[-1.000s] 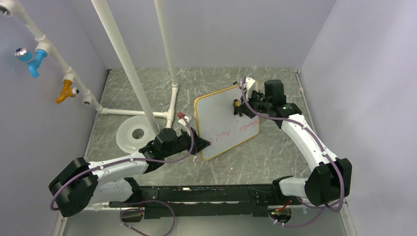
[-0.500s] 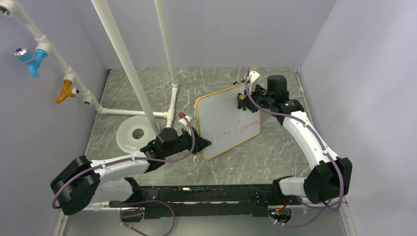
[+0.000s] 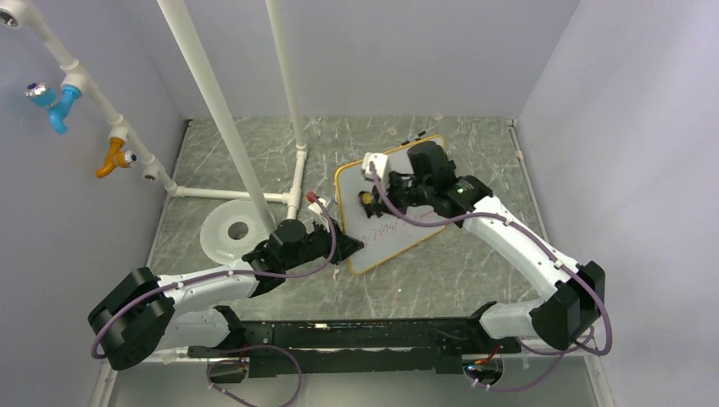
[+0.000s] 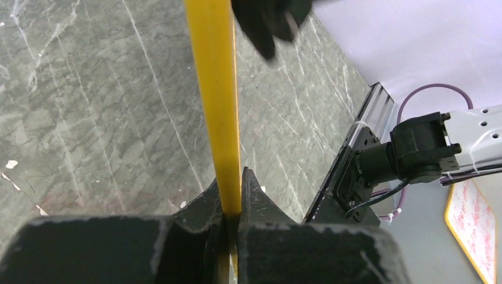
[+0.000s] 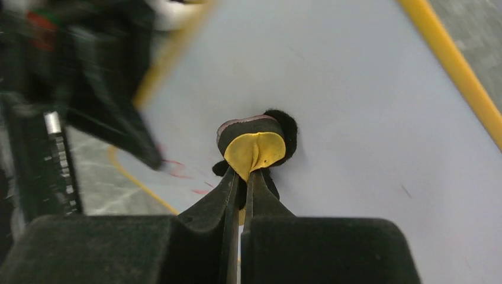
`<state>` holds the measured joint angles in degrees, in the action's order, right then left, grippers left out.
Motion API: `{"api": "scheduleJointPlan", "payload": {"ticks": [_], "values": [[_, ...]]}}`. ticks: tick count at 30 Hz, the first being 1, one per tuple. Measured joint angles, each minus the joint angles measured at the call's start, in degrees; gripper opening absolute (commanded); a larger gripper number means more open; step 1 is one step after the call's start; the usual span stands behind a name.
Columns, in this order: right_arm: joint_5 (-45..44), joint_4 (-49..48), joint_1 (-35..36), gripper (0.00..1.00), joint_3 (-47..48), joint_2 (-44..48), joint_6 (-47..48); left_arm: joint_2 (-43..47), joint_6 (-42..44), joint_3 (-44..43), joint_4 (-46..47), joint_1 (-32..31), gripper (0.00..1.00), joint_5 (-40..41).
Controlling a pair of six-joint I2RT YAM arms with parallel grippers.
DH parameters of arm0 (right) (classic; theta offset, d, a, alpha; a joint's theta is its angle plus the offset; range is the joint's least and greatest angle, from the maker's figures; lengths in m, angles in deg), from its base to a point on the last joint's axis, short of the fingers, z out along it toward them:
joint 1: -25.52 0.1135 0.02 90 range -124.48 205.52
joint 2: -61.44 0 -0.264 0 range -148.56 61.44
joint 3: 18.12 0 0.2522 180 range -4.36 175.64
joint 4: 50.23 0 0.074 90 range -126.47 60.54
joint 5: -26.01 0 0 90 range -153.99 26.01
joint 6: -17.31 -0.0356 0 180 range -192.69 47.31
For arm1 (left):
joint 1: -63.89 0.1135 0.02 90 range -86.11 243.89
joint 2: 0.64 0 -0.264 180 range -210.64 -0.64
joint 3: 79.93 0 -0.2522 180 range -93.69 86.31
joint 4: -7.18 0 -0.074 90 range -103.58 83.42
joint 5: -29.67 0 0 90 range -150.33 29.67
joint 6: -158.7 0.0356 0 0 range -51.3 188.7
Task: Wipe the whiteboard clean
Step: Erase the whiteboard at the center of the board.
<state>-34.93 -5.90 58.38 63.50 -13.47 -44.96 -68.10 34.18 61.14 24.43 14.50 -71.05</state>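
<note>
The whiteboard (image 3: 403,239), white with an orange-tan frame, is held tilted up off the table. Red scrawl (image 3: 380,235) runs across its lower half. My left gripper (image 3: 343,247) is shut on the frame at the board's lower left edge. In the left wrist view the yellow frame edge (image 4: 216,89) runs up from between my fingers (image 4: 232,177). My right gripper (image 3: 370,201) is shut on a yellow and black eraser (image 5: 257,145) and presses it on the board's face (image 5: 367,106) near the upper left. Red marks (image 5: 177,170) lie just below the eraser.
A round white disc with a centre hole (image 3: 233,231) lies left of my left gripper. A white pipe frame (image 3: 222,114) rises from the table's back left, with blue (image 3: 58,106) and orange (image 3: 113,157) valves on the left wall. A small red-tipped part of my left gripper sits by the board's left edge.
My right gripper has swept the eraser from the board's upper right corner leftward and down to its upper left area. The left gripper and the board have stayed put.
</note>
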Motion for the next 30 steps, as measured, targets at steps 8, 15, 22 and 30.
{"api": "scheduleJointPlan", "payload": {"ticks": [8,15,22,30], "values": [[1.4,1.7,2.8,0.0,1.9,-0.5,-0.8,0.0,1.4,-0.2,-0.5,-0.1,0.0,-0.8],[-3.0,-3.5,-12.2,0.0,-0.2,0.2,-5.0,0.1,0.6,-0.2,-0.4,-0.1,0.0,-0.9],[-2.1,-1.9,-3.1,0.0,-5.1,2.6,1.0,0.1,-0.7,-0.2,-0.7,-0.1,0.0,-0.7],[4.5,1.0,-1.2,0.0,-5.1,2.0,2.6,0.1,0.8,-0.2,-0.5,-0.1,0.0,-0.8]]}}
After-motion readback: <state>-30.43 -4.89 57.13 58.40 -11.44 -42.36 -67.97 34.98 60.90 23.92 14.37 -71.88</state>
